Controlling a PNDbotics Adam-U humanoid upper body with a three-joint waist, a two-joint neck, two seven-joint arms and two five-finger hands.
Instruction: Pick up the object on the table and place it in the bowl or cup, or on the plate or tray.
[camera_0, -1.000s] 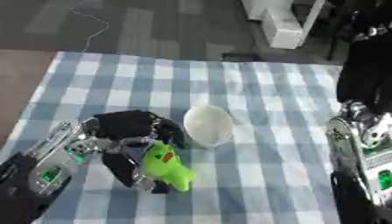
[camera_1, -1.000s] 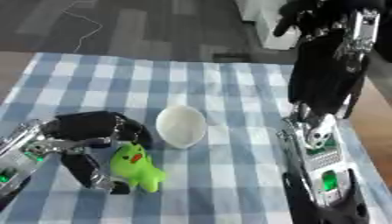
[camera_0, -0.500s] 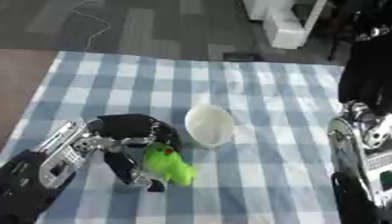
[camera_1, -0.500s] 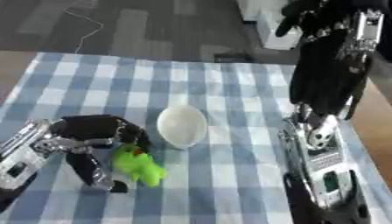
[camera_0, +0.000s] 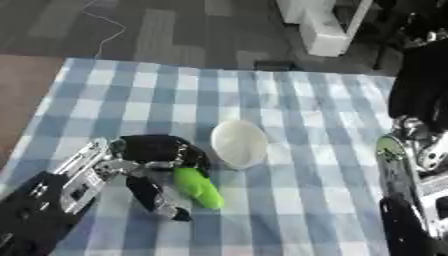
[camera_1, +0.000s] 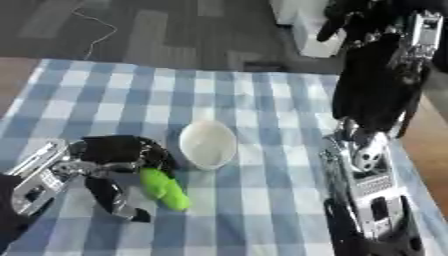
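Note:
A bright green toy (camera_0: 198, 187) lies on the blue and white checked cloth, just below and left of a white bowl (camera_0: 238, 144). My left hand (camera_0: 154, 159) comes in from the lower left and sits right over the toy, fingers curled down around its upper end and the thumb (camera_0: 156, 198) reaching down on its left side. The toy still rests on the cloth. My right arm (camera_1: 367, 170) stands along the right edge; its hand is raised near the top right corner (camera_1: 354, 15), far from the bowl, and its fingers are too dark to read.
The checked tablecloth (camera_0: 289, 100) covers the table, with grey floor beyond its far edge. A white box-like object (camera_0: 324, 25) stands on the floor at the back right. A thin cable (camera_0: 101, 30) lies on the floor at the back left.
The green toy still lies slanted. My left hand has come down over its upper end. The right arm has not moved.

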